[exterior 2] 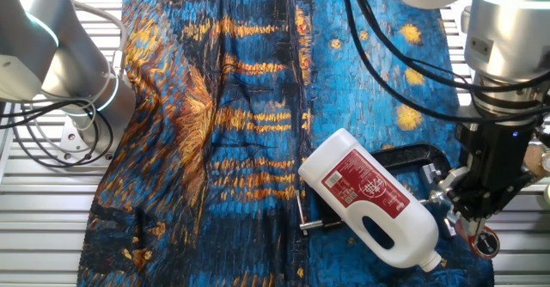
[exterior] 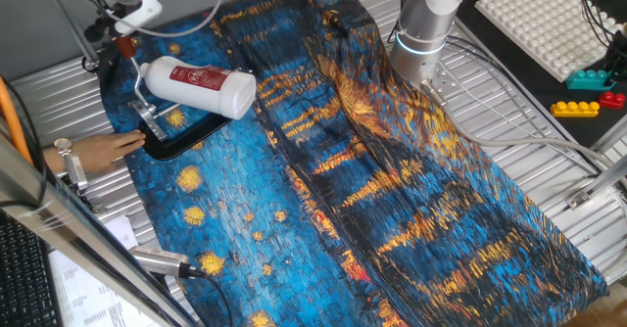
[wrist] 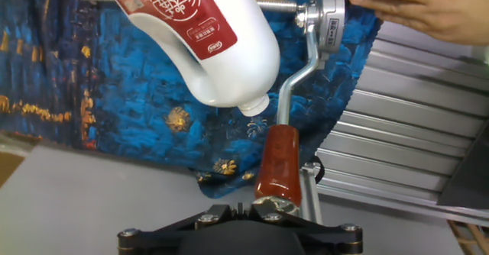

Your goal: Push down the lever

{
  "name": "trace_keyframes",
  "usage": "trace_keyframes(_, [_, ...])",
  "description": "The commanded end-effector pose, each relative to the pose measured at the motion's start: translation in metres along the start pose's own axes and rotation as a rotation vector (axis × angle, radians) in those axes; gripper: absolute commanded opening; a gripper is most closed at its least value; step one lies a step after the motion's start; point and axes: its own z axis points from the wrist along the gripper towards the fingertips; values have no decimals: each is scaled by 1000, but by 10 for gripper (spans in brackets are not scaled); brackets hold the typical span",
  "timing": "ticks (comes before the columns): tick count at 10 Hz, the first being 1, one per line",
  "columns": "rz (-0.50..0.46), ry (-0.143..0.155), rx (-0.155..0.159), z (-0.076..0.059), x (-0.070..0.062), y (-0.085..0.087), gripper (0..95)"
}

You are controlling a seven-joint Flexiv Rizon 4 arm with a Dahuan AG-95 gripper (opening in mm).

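The lever is a bent silver bar (wrist: 294, 79) with a red-brown tip (wrist: 276, 163), standing roughly upright on a black-based clamp (exterior: 186, 139). On the clamp is a white bottle (wrist: 199, 33) with a red label, lying on its side. My gripper (wrist: 243, 205) sits at the lever's end, jaws together, and the red-brown tip rests against its right front edge. In one fixed view the gripper (exterior: 118, 31) is above the tip (exterior: 125, 45). In the other fixed view the gripper (exterior 2: 471, 208) hangs over the tip (exterior 2: 486, 242), beside the bottle (exterior 2: 374, 197).
A person's hand (exterior: 93, 149) holds the clamp base and also shows in the hand view (wrist: 428, 7). A blue and orange patterned cloth (exterior: 392, 200) covers the table. A second robot arm (exterior: 431, 23) stands at the back. A white peg board (exterior: 549, 19) and toy bricks (exterior: 576, 107) lie far right.
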Motion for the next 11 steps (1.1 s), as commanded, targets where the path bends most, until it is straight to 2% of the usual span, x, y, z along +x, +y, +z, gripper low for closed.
trace_keyframes(1, [142,-6,2,0,0,0,0])
trace_keyframes(2, [133,4,22,0,0,0,0])
trace_keyframes(4, [84,8,28,0,0,0,0])
trace_keyframes(6, [50,25,40,0,1,-1,0])
trace_keyframes(9, [11,23,53,1,9,-7,0])
trace_keyframes(11, [-20,0,58,4,20,-14,0])
